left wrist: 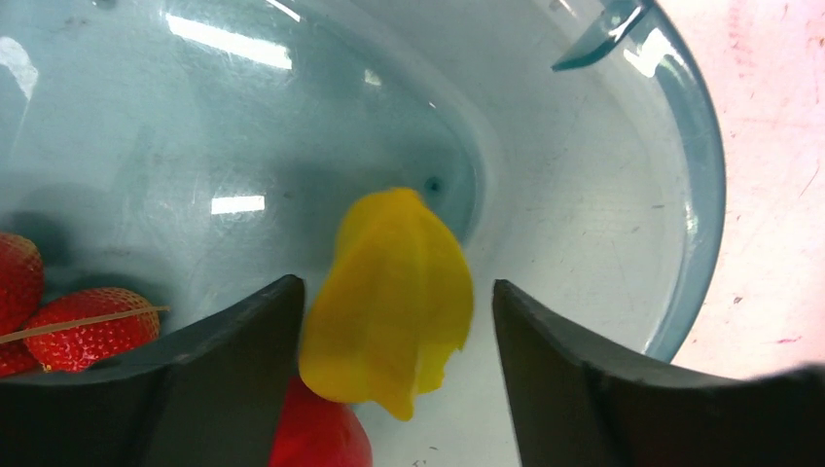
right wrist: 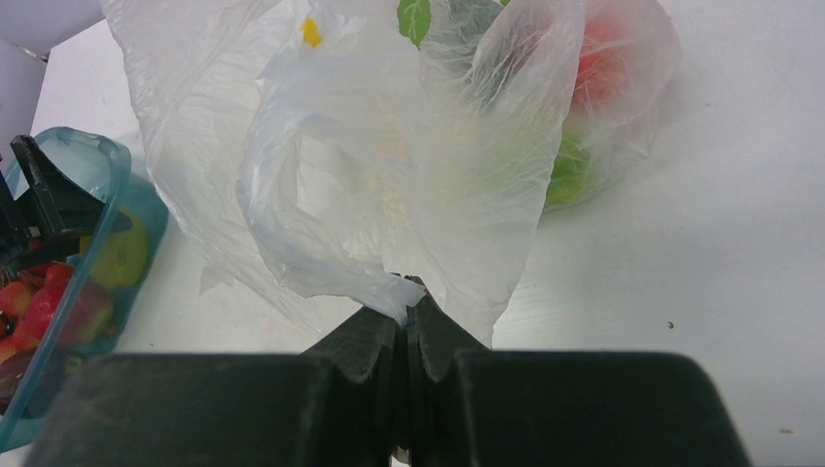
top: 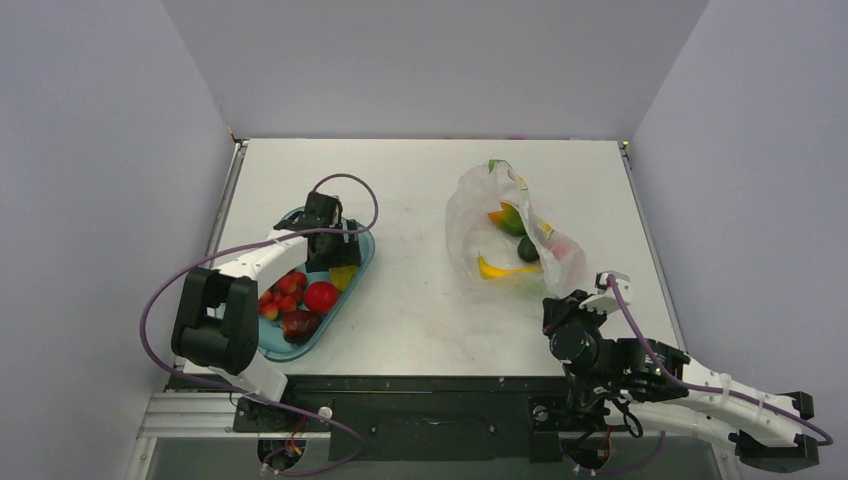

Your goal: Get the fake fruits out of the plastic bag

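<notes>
I read left pincer [left wrist: 397, 302] spread around yellow fruit piece [left wrist: 384, 258]; right pincer [right wrist: 409, 326] pinching plastic bag [right wrist: 389, 175] hem. Banana [top: 503, 269] lies crosswise, well right of left pincer.

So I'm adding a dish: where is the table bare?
Widest bare patch: the table between the teal tray and the plastic bag. Also the far strip behind both, along the back wall. Crowded: the tray, with the left gripper over it, and the bag's near side, pinched by the right gripper.
</notes>
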`<state>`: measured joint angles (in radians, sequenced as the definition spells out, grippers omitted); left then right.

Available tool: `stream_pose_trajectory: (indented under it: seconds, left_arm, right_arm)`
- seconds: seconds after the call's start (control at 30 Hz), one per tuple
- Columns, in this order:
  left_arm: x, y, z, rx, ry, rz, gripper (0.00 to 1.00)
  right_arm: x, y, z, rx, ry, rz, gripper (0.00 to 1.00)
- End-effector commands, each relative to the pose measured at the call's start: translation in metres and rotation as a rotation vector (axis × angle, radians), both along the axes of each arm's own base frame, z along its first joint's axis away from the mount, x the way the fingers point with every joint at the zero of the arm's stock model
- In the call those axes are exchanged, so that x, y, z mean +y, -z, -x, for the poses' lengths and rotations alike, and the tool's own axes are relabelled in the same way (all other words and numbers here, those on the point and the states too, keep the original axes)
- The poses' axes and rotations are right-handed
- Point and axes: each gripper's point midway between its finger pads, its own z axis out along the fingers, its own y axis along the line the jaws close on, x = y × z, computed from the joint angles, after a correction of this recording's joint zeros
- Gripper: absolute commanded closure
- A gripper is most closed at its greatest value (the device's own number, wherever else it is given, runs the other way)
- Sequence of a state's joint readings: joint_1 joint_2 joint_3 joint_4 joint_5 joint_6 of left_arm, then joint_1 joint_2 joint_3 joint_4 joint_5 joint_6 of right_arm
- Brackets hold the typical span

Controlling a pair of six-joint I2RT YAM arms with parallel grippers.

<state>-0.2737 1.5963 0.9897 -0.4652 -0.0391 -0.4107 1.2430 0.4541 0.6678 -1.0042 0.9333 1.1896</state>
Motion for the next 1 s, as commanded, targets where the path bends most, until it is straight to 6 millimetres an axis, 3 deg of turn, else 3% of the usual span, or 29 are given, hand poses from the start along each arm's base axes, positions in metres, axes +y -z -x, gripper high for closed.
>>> stream_pose_trajectory:
  seconds: [0.0, 0.13, 0.27, 0.33, 0.53, 0.6, 0.67, 0.8, 0.9, 0.93, 0.97]
  left_arm:
    - [-0.005, -0.013, -0.003, -0.044, 0.006, 0.026, 0.22]
    - [-0.003, -0.037, -0.001, -0.083, 0.003, 0.032, 0.18]
    - [-0.005, -0.084, -0.002, -0.177, 0.009, 0.073, 0.15]
    - [-0.017, -0.115, -0.003, -0.243, 0.044, 0.150, 0.15]
    - [-0.094, -0.212, 0.013, -0.416, 0.271, 0.592, 0.15]
    - [-0.122, -0.239, 0.023, -0.470, 0.336, 0.706, 0.15]
    - [-0.162, -0.260, 0.044, -0.500, 0.430, 0.796, 0.15]
    - [-0.212, -0.281, 0.057, -0.560, 0.502, 0.912, 0.17]
    - [-0.249, -0.272, 0.057, -0.521, 0.551, 0.925, 0.21]
    - [-0.265, -0.277, 0.065, -0.531, 0.590, 0.922, 0.22]
    - [-0.277, -0.264, 0.063, -0.503, 0.597, 0.904, 0.22]
  right_arm:
    - [-0.003, -0.013, -0.002, -0.022, 0.015, -0.027, 1.00]
    - [-0.004, -0.017, -0.003, -0.031, 0.013, -0.006, 1.00]
    - [-0.005, -0.032, -0.007, -0.058, 0.011, 0.058, 1.00]
    - [-0.007, -0.045, -0.010, -0.078, 0.010, 0.107, 1.00]
    - [0.003, -0.087, -0.016, -0.116, -0.023, 0.155, 1.00]
    - [0.007, -0.097, -0.017, -0.122, -0.039, 0.160, 1.00]
    - [0.012, -0.101, -0.018, -0.122, -0.056, 0.159, 1.00]
    - [0.021, -0.102, -0.016, -0.115, -0.106, 0.146, 1.00]
    - [0.024, -0.101, -0.011, -0.112, -0.150, 0.123, 1.00]
    - [0.025, -0.100, -0.009, -0.108, -0.171, 0.118, 1.00]
    - [0.024, -0.098, -0.008, -0.110, -0.178, 0.109, 1.00]
